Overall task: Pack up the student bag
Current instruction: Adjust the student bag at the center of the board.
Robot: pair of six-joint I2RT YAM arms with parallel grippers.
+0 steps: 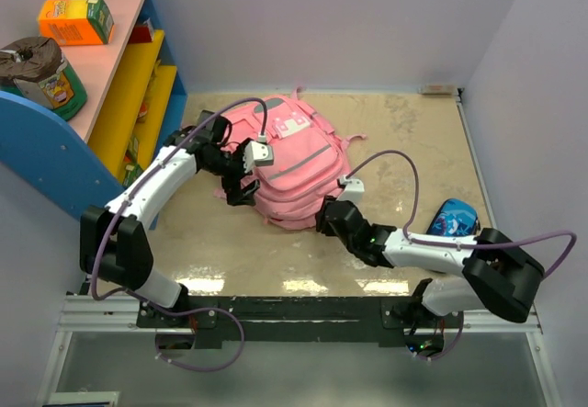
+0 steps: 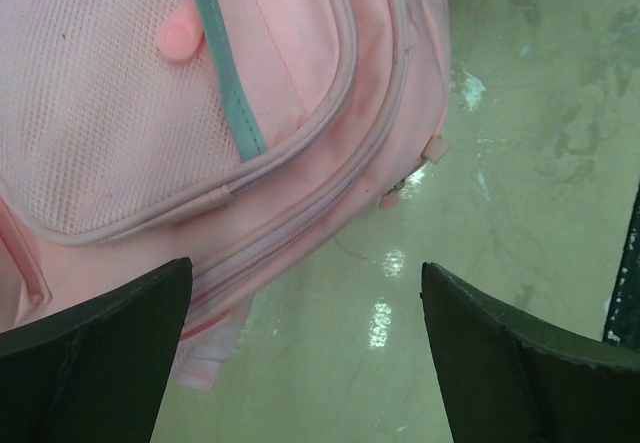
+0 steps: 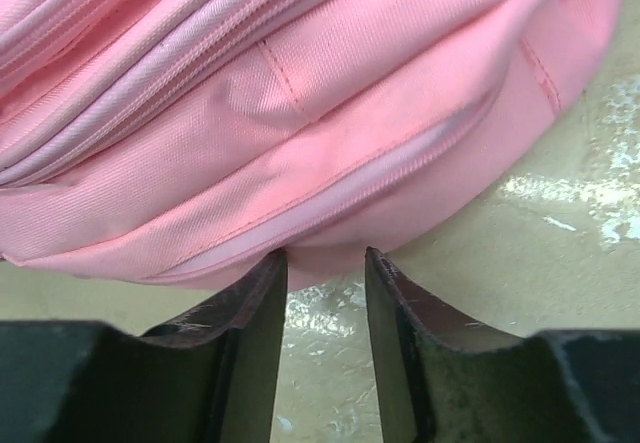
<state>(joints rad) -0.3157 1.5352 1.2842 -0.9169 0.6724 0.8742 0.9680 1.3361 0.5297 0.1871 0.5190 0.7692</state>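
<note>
- Lying flat on the bench (image 1: 413, 141), a little left of its middle, the student bag (image 1: 299, 163) is pink, with a grey stripe slanting across its front.
- A white patch (image 1: 292, 127) sits near the bag's far end; there is print on it, too small to read.
- The left claw (image 1: 241, 188) is at the bag's left edge, its fingers spread wide apart and holding nothing.
- In the left wrist view the left claw (image 2: 307, 303) frames the student bag (image 2: 300, 83) above and bare bench (image 2: 500, 163) below. The left finger overlaps the bag's zipped side.
- That view also shows a mesh pocket (image 2: 90, 103), a round pink stud (image 2: 180, 35) and a grey-green stripe (image 2: 225, 73). No lettering shows on any of them.
- The right claw (image 1: 329, 216) is against the bag's near edge.
- In the right wrist view the right claw (image 3: 325, 263) has its fingers a narrow gap apart. The rim of the student bag (image 3: 300, 113) dips between the tips, and I cannot tell whether they pinch it.
- A small blue pouch (image 1: 455, 216) lies on the bench at the right, just beside the right arm.
- A blue shelf unit (image 1: 138, 85) stands at the left. On it are an orange box (image 1: 75, 19) and a dark-lidded tin (image 1: 41, 74) with a bright label. The print on both is unreadable.
</note>
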